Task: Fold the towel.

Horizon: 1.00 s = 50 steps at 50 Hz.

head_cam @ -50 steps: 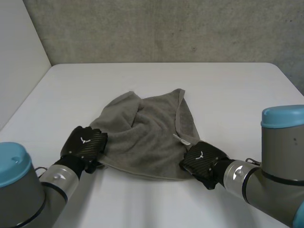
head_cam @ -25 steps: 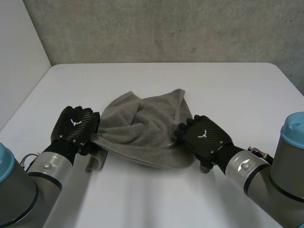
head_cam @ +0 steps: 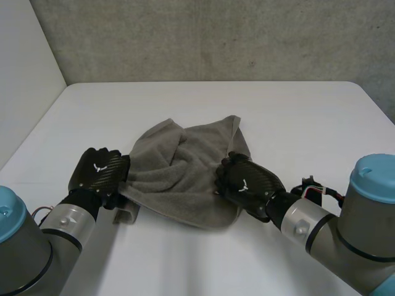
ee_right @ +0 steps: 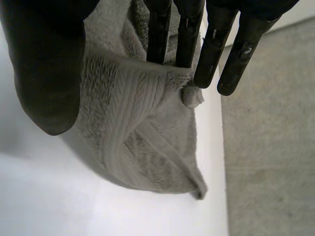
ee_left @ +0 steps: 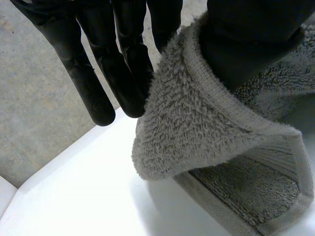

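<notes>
I see one towel (head_cam: 185, 166), grey and fuzzy, lying in a bumpy heap in the middle of the white table (head_cam: 278, 117). I have two hands to work with, and both are on it. My left hand (head_cam: 102, 174) is at the near left corner. In the left wrist view, the straight fingers (ee_left: 96, 78) and the thumb squeeze that corner between them, and the cloth curls over in a thick roll. My right hand (head_cam: 247, 184) is at the near right corner. In the right wrist view its fingers (ee_right: 158, 34) and thumb pinch the flat woven band along the edge. So each hand is clamped on the towel. I think the towel is soft and floppy, and light for these arms. It cannot break. It will not hold a shape by itself, so I think the middle will droop and bunch up if I lift it. The fuzzy side looks rough, so I don't think it will slide out of a pinch. I think the corners are the best places to hold it, on the flat band. There the cloth is thin and firm, and pulling the two corners apart would smooth out the bumps.
</notes>
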Tool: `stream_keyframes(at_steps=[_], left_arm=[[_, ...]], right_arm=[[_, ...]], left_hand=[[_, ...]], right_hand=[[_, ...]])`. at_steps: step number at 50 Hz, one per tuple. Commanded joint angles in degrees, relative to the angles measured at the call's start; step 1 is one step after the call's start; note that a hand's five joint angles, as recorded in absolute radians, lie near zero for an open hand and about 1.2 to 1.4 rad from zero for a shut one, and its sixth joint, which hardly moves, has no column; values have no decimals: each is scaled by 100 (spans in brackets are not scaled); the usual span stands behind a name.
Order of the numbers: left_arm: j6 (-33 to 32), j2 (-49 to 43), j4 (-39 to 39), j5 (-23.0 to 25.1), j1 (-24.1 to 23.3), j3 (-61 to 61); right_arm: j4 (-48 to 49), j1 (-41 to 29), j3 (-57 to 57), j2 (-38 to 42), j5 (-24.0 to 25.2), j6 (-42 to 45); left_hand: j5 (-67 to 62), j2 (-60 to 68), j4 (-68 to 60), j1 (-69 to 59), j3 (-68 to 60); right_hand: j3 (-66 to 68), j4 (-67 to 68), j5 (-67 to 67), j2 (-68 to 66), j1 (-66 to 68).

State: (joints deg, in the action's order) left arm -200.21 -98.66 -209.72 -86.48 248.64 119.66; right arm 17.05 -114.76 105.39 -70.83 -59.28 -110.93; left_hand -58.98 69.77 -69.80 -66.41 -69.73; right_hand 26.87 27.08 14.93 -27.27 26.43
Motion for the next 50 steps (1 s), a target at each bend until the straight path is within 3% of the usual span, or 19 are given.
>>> stream_keyframes(at_steps=[1,11,13,15,16,17,19,24,26,27,29,30,31,32,34,47,50], left_arm=[[0,5,1,0,26,5],[0,5,1,9,114,13],[0,5,1,9,123,22],[0,5,1,9,123,22],[0,5,1,9,123,22],[0,13,1,9,132,31],[0,14,10,9,132,31],[0,5,1,9,167,31],[0,5,-8,9,176,22],[0,5,-8,9,176,22],[0,-21,-8,9,176,-22],[0,-22,-8,9,176,-22],[0,-65,-25,9,176,-48],[0,-66,-25,9,176,-48],[0,-232,-113,9,167,-101],[-35,-1006,-685,-18,167,-558],[-61,-1164,-711,-27,167,-663]], right_arm=[[431,14,-45,403,180,1264],[923,32,-124,649,602,1644],[967,41,-142,702,620,1644],[967,58,-220,720,620,1644],[967,59,-221,720,620,1644],[958,119,-290,702,585,1618],[923,217,-361,632,506,1592],[923,445,-432,227,75,660],[914,489,-379,-148,-458,-870],[914,489,-379,-151,-461,-878],[880,638,-300,-527,-942,-2382],[879,639,-300,-528,-945,-2390],[792,743,-222,-685,-1180,-3025],[791,744,-221,-687,-1182,-3031],[538,919,-11,-879,-1523,-3837],[115,1745,342,-942,-1656,-4270],[115,1947,324,-950,-1656,-4673]], left_hand=[[-1102,1023,-1020,-1359,-1027],[-1102,1023,-1020,-1359,-1027],[-1102,1023,-1020,-1359,-1027],[-1102,1023,-1020,-1359,-1027],[-1102,1023,-1020,-1359,-1027],[-1102,1023,-1020,-1359,-1027],[-1102,1023,-1020,-1359,-1027],[-1102,1023,-1020,-1359,-1027],[-1102,1023,-1020,-1359,-1027],[-1102,1023,-1020,-1359,-1027],[-1102,1023,-1020,-1359,-1027],[-1102,1023,-1020,-1359,-1027],[-1102,1023,-1020,-1359,-1027],[-1102,1023,-1020,-1359,-1027],[-1102,1023,-1020,-1359,-1027],[22,-102,105,-234,98],[1276,-1356,1359,1019,1351]], right_hand=[[-299,-321,-106,339,-255],[760,739,954,-721,804],[1433,1412,1627,-1394,1477],[3273,3252,3467,-3233,3317],[3283,3262,3477,-3244,3327],[5132,5111,5326,-5093,5176],[5313,5292,5507,-5273,5357],[5313,5292,5507,-5273,5357],[5313,5292,5507,-5273,5357],[5313,5292,5507,-5273,5357],[5313,5292,5507,-5273,5357],[5313,5292,5507,-5273,5357],[5313,5292,5507,-5273,5357],[5313,5292,5507,-5273,5357],[5313,5292,5507,-5273,5357],[5313,5292,5507,-5273,5357],[5313,5292,5507,-5273,5357]])
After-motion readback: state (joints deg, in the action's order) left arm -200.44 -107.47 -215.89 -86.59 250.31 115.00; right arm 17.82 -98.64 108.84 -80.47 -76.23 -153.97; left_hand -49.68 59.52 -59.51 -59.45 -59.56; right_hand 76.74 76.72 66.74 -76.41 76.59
